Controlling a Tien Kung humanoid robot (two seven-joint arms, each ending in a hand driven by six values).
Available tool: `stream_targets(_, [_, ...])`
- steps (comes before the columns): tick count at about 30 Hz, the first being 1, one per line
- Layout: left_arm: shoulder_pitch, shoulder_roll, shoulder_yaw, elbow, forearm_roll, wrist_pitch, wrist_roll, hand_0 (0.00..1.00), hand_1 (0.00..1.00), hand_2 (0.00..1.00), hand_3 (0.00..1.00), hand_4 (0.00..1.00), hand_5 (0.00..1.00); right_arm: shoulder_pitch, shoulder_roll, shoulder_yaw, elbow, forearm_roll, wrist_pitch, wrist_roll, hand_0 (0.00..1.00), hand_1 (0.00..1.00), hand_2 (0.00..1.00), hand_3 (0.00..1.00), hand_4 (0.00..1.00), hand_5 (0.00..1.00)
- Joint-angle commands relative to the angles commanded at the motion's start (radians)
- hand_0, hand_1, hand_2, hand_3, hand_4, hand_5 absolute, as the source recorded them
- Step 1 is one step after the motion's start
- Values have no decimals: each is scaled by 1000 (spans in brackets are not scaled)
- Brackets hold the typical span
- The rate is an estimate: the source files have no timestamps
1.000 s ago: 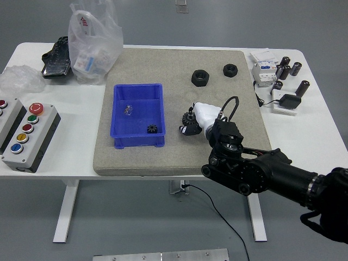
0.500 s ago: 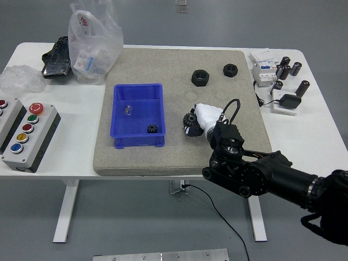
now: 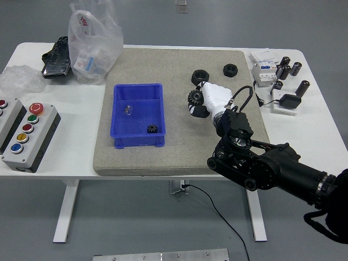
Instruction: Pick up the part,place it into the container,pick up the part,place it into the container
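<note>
My right hand (image 3: 197, 103), white with black fingers, is over the grey mat, to the right of the blue container (image 3: 138, 114), and is shut on a small black gear-shaped part (image 3: 193, 98). The hand partly hides a large black nut (image 3: 198, 74) behind it. A second black nut (image 3: 230, 69) lies near the mat's far right. Inside the blue container lie a small black gear part (image 3: 153, 129) and a tiny clear piece (image 3: 128, 110). The left arm is out of sight.
A button box (image 3: 26, 136) stands at the left near edge. A plastic bag (image 3: 92, 41), black item (image 3: 57, 57) and clear wrap (image 3: 19, 79) sit at the far left. Black cylinders (image 3: 285, 70), a white device (image 3: 265, 68) and a small black box with a cable occupy the far right.
My right hand has lifted and moved toward the far side of the mat with the black gear part in its fingers, now reaching next to the large nut.
</note>
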Motion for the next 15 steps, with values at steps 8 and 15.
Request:
stream_targets(8, [0,2,3,0,-2,-3,-4,740,646,614,739,749,611,-24,-23,43,127,54,-99,0,566,584,422,545,579,31])
stream_targets(15, [2,1,2,0,-4,-5,-3,740,645,614,739,748,613,-23,-27,40,207,151,-169,59,492,532,332,551,539,5])
